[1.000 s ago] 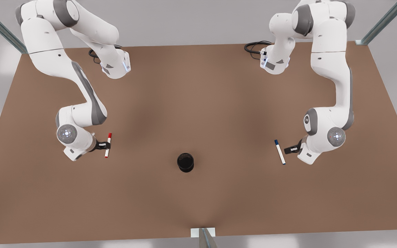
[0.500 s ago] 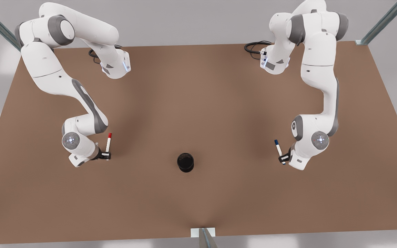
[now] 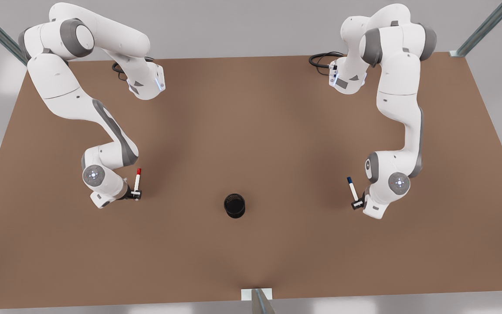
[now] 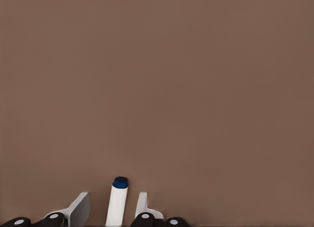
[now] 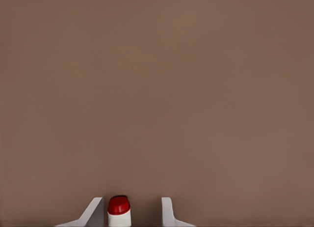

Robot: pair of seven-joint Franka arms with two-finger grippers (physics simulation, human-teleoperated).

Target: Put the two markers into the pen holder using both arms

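Two claws straddle their markers on the desk (image 3: 251, 131), fingers apart: the left claw (image 3: 356, 203) around the blue-capped marker (image 3: 352, 188), the right claw (image 3: 134, 195) around the red-capped marker (image 3: 137, 180), nearer one finger. Closing off-centre near the barrels' ends could skew them, spoiling entry into the pen holder (image 3: 234, 206) between.
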